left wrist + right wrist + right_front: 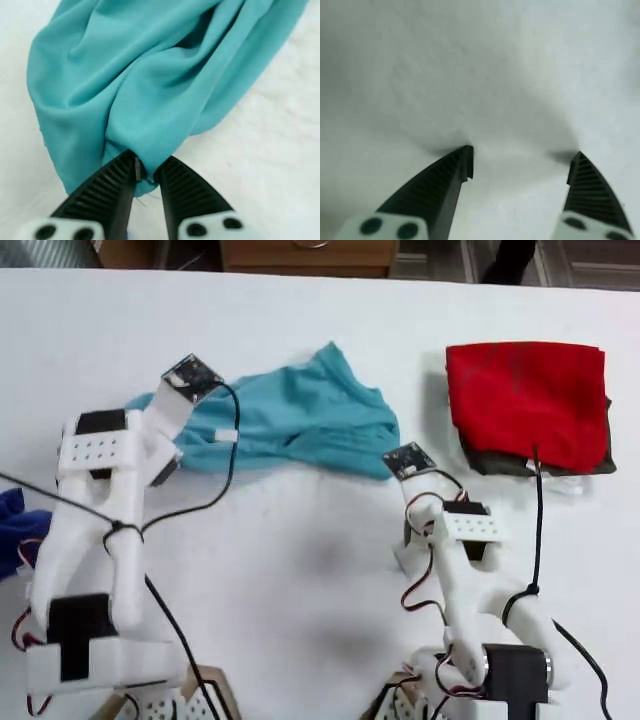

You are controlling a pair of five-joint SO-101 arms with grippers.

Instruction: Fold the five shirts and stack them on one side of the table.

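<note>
1. The left gripper (pixel 147 170) is pinching a fold of the teal shirt (pixel 150 75). Its fingers (pixel 115 185) are sitting almost together, with the cloth's edge caught between them.
2. The right gripper (pixel 520 165) is standing wide apart and holding nothing. Its tips are hanging just over the bare white table (pixel 485 75) and casting small shadows on it.
3. A blue cloth (pixel 12 525) is lying at the table's left edge beside the left arm (pixel 110 500), apart from the teal shirt.
4. In the high view the left arm is leaning over the teal shirt's left end, where the pinch is. The right arm (pixel 465 570) is ending just beside the shirt's right end, and whether it is touching the cloth cannot be told.
5. The teal shirt is lying unfolded and bunched into a long band across the middle of the table, spanning the space between the two arms. Deep creases are running away from the pinched spot, and the cloth is spreading wider toward its right end.
6. Farther off, at the table's right side, a red shirt (pixel 525 395) is lying folded into a neat rectangle, a strip of bare table separating it from the teal shirt.
7. The red shirt is resting on a dark shirt (pixel 495 462), whose edge is showing along the red one's near and right sides.
</note>
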